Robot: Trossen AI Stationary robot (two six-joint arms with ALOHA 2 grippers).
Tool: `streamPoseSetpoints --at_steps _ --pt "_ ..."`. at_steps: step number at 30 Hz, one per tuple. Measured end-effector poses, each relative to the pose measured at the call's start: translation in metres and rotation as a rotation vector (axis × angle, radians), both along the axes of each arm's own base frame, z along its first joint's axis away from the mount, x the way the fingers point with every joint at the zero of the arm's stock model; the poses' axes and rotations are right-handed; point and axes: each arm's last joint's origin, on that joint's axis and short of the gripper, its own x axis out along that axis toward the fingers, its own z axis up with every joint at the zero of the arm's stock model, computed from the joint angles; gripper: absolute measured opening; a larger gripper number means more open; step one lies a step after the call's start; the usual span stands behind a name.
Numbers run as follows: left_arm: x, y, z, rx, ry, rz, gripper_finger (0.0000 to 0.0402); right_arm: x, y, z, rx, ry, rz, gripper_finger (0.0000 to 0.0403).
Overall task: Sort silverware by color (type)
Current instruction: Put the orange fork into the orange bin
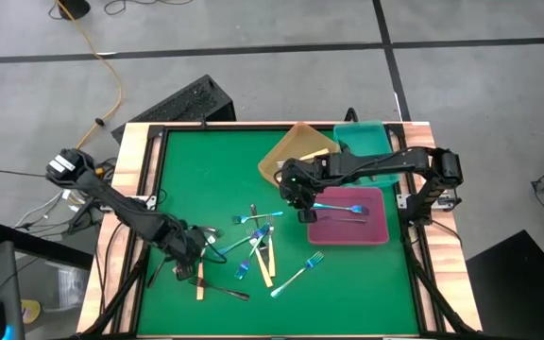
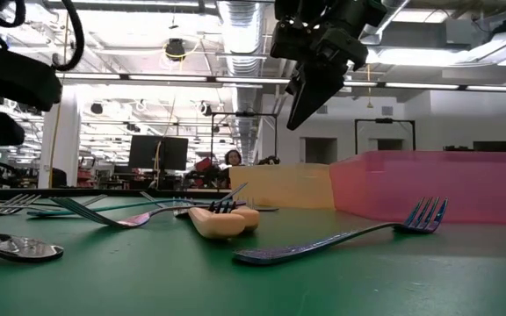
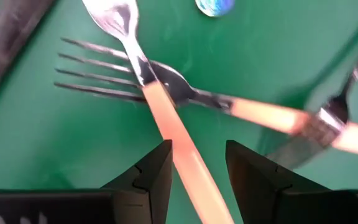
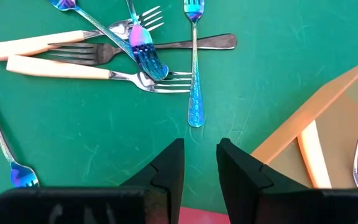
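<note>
Green mat [image 1: 206, 170] open behind the scattered forks [image 1: 253, 247].

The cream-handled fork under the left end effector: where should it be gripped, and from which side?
Grip the cream-handled fork mid-handle, from straight above. The handle lies flat on the mat and runs between the left end effector's open fingers; near the neck another fork's tines cross it, so that end is likely harder.

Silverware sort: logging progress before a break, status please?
Left gripper open, straddling a cream-handled fork in the pile. Right gripper empty, above mat near pink tray. Iridescent forks in pink tray. Forks overlap.
</note>
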Motion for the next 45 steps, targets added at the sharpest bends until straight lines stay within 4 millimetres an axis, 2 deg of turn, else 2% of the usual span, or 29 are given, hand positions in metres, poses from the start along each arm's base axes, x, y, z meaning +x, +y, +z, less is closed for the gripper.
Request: streamPoseSetpoints --at_steps 9,16,19,24,31,36,40,45 --pt "0.009 -0.006 -0.018 0.04 0.118 0.0 0.0132 -0.002 0.0 -0.001 0.001 0.022 0.002 0.0118" --pt "0.012 -0.007 -0.021 0.09 0.125 0.029 0.0131 -0.002 0.0 -0.001 0.001 0.023 0.002 0.0118" --pt "0.011 -0.006 -0.021 0.104 0.139 0.048 0.011 -0.002 0.0 -0.001 0.001 0.023 0.002 0.0118" --pt "0.009 -0.005 -0.021 0.115 0.151 0.05 0.0031 -0.002 0.0 -0.001 0.001 0.023 0.002 0.0118" --pt "0.009 -0.005 -0.02 0.125 0.142 0.052 0.003 -0.002 0.0 -0.001 0.005 0.023 -0.004 0.0118" --pt "0.012 -0.004 -0.011 0.191 0.103 0.013 0.003 -0.002 0.0 -0.001 0.005 0.023 -0.004 0.0118" --pt "0.015 -0.002 0.004 0.242 0.035 0.013 0.003 -0.002 0.0 -0.001 0.005 0.023 -0.004 0.0118" --pt "0.008 0.003 0.019 0.241 -0.006 -0.013 0.003 -0.002 0.0 -0.001 0.004 0.019 -0.003 0.0118"
